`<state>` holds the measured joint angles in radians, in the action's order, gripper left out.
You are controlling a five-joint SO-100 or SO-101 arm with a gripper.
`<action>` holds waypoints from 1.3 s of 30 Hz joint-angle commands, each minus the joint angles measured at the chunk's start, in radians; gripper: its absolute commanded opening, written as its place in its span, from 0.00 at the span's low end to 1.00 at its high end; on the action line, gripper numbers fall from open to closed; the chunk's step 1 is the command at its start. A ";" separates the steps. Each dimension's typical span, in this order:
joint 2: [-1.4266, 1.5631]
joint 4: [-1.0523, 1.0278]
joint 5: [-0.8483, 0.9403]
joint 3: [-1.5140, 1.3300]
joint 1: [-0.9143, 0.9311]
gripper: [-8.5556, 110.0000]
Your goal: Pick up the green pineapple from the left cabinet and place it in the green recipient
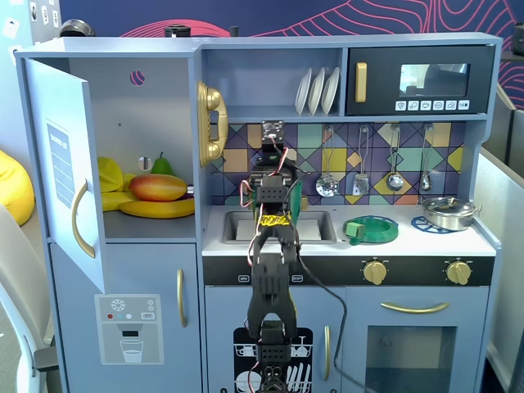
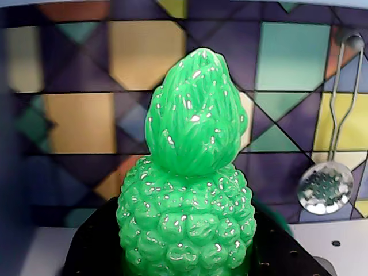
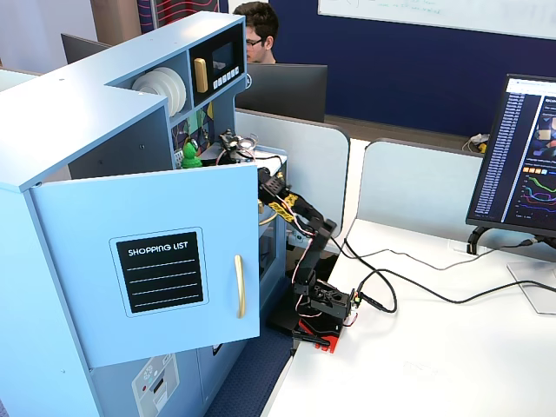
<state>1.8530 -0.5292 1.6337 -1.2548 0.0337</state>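
Wrist view, glossy bumpy green pineapple, hand-held

Green pineapple: small, bright, glossy, bumpy oval body w/ pointed leafy crown, upright, crown up; fills the wrist view, base sunk betw. dark parts of the pincer. In a fixed view it shows beside the cabinet's upper edge.

Left cabinet: pale blue-grey, door swung open, curved gold handle; "SHOPPING LIST" label on door's outer face.

Green recipient: round dish on the counter, right of the sink.
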 commanded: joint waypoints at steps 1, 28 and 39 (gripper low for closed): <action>-0.080 0.064 -0.005 0.126 0.015 0.07; -0.009 0.084 -0.117 0.017 0.017 0.46; 0.807 -0.081 -0.078 -0.871 -0.021 0.45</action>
<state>2.3777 -0.5568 1.5232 -1.8761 0.0383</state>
